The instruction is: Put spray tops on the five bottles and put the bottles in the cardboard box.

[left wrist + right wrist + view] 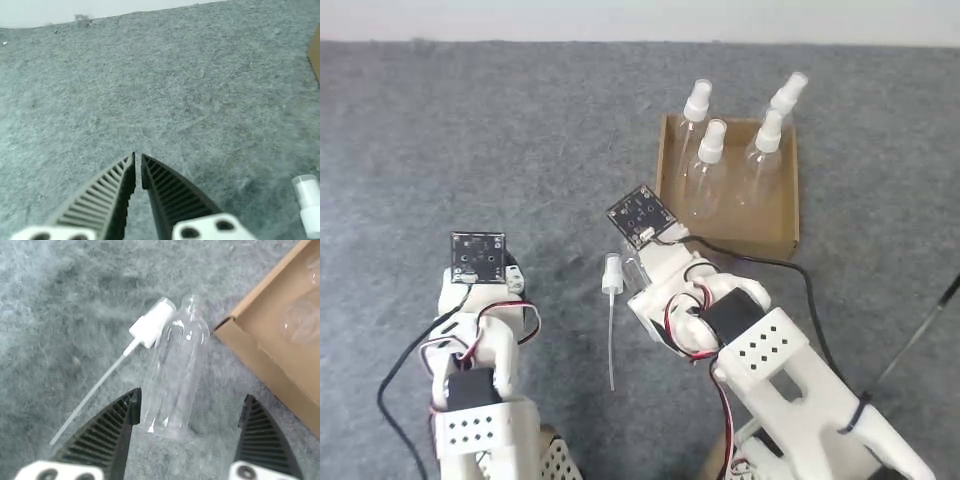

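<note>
While four capped bottles (705, 180) stand in the cardboard box (732, 241) at the far right of the grey mat (470, 130), I have the right gripper (191, 396) spread wide over the fifth bottle (177, 370). It lies uncapped on the mat near a corner of the box, with its base between the jaws, which grip nothing. The left gripper (138, 156) hangs over bare mat, jaws all but closed on nothing. The loose spray top (149, 326) lies against the bottle's shoulder, its thin dip tube trailing back toward the arms' bases. I judge the clear plastic bottle light, slick and apt to roll or dent, so I would pinch it gently at mid-body. The spray top looks lighter still; I would take its stout white head, never the bendy tube.
</note>
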